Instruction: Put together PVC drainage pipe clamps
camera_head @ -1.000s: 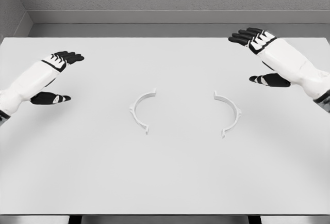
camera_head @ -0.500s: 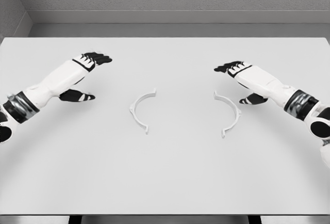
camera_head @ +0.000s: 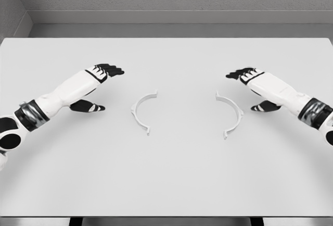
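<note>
White counter [camera_head: 166,179] fills the frame, grey wall behind; no containers in view. Left robot hand [camera_head: 96,85] at centre-left, fingers spread, holding nothing, near the left clamp half [camera_head: 140,112]. Right robot hand [camera_head: 255,88] at centre-right, likewise released, just beside the right clamp half [camera_head: 231,114]. Halves lie flat at mid-frame, well apart, openings facing. Risk, as judged: thin flat arcs may skid under fingertips, misaligning the end tabs.
</note>
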Controlling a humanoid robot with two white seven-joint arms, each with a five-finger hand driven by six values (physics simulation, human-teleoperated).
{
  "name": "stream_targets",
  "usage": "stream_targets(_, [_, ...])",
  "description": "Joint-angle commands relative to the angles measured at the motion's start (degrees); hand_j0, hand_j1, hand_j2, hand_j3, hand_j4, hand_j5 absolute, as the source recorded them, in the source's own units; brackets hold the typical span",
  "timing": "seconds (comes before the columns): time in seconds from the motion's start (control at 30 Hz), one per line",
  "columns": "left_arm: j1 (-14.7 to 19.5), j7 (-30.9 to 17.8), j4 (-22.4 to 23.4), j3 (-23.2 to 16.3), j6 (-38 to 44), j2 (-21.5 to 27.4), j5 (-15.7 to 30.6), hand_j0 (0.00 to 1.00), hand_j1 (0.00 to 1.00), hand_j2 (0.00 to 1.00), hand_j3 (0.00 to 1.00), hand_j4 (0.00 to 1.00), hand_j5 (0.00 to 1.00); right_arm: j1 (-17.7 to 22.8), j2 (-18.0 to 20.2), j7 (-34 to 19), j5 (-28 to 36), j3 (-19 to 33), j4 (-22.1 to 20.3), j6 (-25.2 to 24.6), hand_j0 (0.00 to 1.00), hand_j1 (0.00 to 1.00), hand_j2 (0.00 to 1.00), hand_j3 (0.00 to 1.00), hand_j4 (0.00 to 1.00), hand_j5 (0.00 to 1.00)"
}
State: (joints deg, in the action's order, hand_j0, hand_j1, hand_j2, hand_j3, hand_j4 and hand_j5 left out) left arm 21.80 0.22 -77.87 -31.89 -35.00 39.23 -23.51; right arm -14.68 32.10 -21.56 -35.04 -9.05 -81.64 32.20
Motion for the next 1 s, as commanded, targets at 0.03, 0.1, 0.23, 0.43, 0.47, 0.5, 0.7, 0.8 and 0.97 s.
stream_targets(0.03, [0.35,0.05,0.35,-1.07,0.00,-0.12,0.22,1.00,1.00,1.00,1.00,1.00,1.00,0.09,0.15,-0.06,0.42,1.23,-0.10,0.76,1.00,1.00,1.00,1.00,1.00,1.00])
stream_targets(0.1, [0.35,0.05,0.35,-1.15,0.00,-0.91,0.22,1.00,1.00,1.00,1.00,1.00,1.00,0.53,0.15,-0.06,0.33,1.14,-1.24,0.85,1.00,1.00,1.00,1.00,1.00,1.00])
stream_targets(0.23, [0.62,0.05,0.52,-2.82,0.00,-3.11,0.22,1.00,1.00,1.00,1.00,1.00,1.00,1.23,0.33,-0.06,0.06,0.79,-1.68,0.85,1.00,1.00,1.00,1.00,1.00,1.00])
stream_targets(0.43, [0.62,0.05,0.44,-2.91,0.00,-3.29,-0.66,1.00,1.00,1.00,1.00,1.00,1.00,1.23,0.15,-0.15,-0.20,0.52,-1.15,0.76,1.00,1.00,1.00,1.00,1.00,1.00])
stream_targets(0.47, [0.70,0.05,0.44,-2.82,0.00,-3.38,-0.66,1.00,1.00,1.00,1.00,1.00,1.00,1.23,0.07,-0.15,-0.20,0.52,-1.24,0.67,1.00,1.00,1.00,1.00,1.00,1.00])
stream_targets(0.5, [0.70,0.05,0.44,-2.91,0.00,-3.38,-0.66,1.00,1.00,1.00,1.00,1.00,1.00,1.23,-0.02,-0.15,-0.29,0.44,-1.24,0.67,1.00,1.00,1.00,1.00,1.00,1.00])
stream_targets(0.7, [2.11,0.05,1.23,-2.91,0.00,-3.38,-0.75,1.00,1.00,1.00,1.00,1.00,1.00,1.05,-0.29,-0.24,-0.29,-1.06,-1.07,0.32,1.00,1.00,1.00,1.00,1.00,1.00])
stream_targets(0.8, [2.72,0.05,1.93,-2.82,0.00,-4.08,-1.19,1.00,1.00,1.00,1.00,1.00,1.00,0.97,-0.37,-0.24,-0.29,-1.59,-0.98,0.23,1.00,1.00,1.00,1.00,1.00,1.00])
stream_targets(0.97, [4.31,0.05,5.18,-3.00,0.00,-6.72,-1.19,1.00,1.00,1.00,1.00,1.00,1.00,0.88,-0.46,-0.24,-0.29,-2.11,-1.07,-0.03,1.00,1.00,1.00,1.00,1.00,1.00])
